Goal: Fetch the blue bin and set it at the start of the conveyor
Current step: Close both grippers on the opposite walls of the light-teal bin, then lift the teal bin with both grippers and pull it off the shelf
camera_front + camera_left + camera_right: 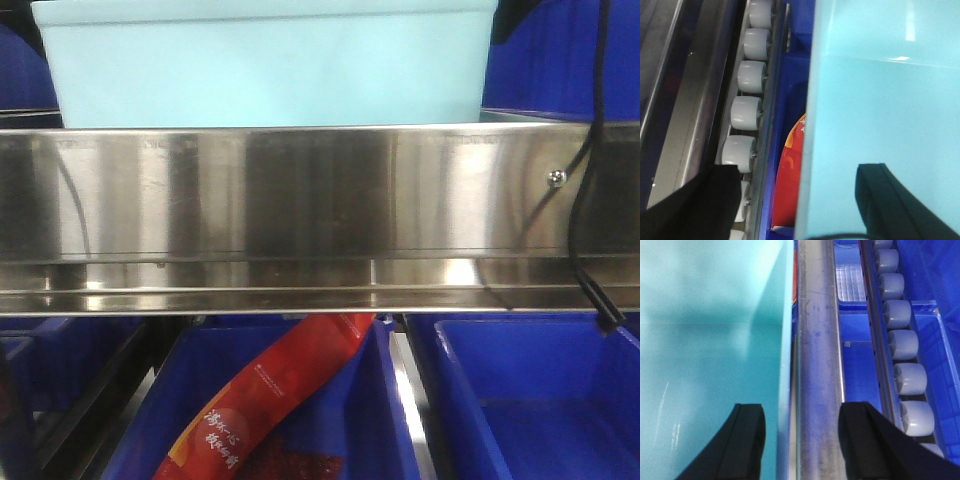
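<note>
Blue bin (270, 65) up at twelve o'clock, pale turquoise with smooth walls, its base hidden behind the steel rail (300, 200) and dark blue crates (540, 400) down at six. Left claw (796, 167) is spread astride the bin's side wall, with the white rollers (747, 112) close at nine. Right claw (801, 407) is spread over the rim too, a tight channel at three, though I can't tell if any finger touches plastic.

The blue bin (270, 70) is showing plain pale cyan; the steel rail (300, 200) is gleaming streaked silver; the crates (540, 400) are showing royal blue; the packet (290, 380) is showing red (with pale lettering); the rollers (746, 112) are appearing light grey; the right fingers (747, 445) are appearing black.
</note>
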You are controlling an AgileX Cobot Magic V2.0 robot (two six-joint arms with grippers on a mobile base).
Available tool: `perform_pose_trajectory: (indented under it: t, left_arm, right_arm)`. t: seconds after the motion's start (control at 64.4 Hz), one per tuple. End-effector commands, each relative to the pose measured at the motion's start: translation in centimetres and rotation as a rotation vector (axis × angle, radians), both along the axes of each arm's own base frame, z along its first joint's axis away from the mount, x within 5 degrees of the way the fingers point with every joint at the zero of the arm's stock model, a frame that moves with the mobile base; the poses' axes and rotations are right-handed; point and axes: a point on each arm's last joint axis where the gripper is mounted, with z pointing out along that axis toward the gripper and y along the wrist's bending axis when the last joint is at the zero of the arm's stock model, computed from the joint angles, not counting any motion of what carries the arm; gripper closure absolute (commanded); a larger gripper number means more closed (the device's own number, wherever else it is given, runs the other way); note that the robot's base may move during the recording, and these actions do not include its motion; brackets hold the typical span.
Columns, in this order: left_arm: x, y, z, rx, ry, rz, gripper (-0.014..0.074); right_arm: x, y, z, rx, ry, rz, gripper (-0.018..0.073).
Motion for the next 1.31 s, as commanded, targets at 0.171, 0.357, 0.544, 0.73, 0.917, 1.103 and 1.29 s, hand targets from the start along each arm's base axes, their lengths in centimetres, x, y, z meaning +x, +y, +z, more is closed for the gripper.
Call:
perform_pose_trajectory:
  t: [0.171, 0.357, 0.544, 0.73, 0.917, 1.103, 1.29]
  left_arm:
    - [0.1, -0.1, 0.1, 0.018, -0.015, -0.008, 0.0283]
    - [0.1, -0.2, 0.1, 0.010, -0.015, 0.001, 0.0535]
    - [0.1, -0.2, 0.0, 0.006, -0.014, 0.001, 0.0708]
    - [0.2, -0.2, 0.1, 0.004, -0.021, -0.001, 0.0707]
    - [-1.0, 0.1, 2.1, -0.020, -0.063, 0.017, 0.0707]
    - [-3.4, -0.3, 5.5, -0.066, -0.153, 0.014, 0.0707]
    - [-5.7, -1.7, 5.4, -0.018, -0.193, 0.037, 0.0707]
  right_arm:
    - [0.0, 0.0, 0.4, -0.009, -0.019, 0.007, 0.0385]
    - [-0.1, 0.2, 0.4, -0.009, -0.019, 0.013, 0.0725]
    - [-0.1, 0.3, 0.4, -0.008, -0.021, 0.015, 0.0712]
    - [0.0, 0.2, 0.5, -0.021, -0.035, 0.017, 0.0713]
    - [-0.8, -0.1, 2.5, -0.004, -0.051, -0.010, 0.0713]
    - [-2.5, -0.6, 4.8, 0.014, -0.097, -0.014, 0.0713]
    - [-5.2, -0.3, 5.6, -0.030, -0.162, -0.029, 0.0713]
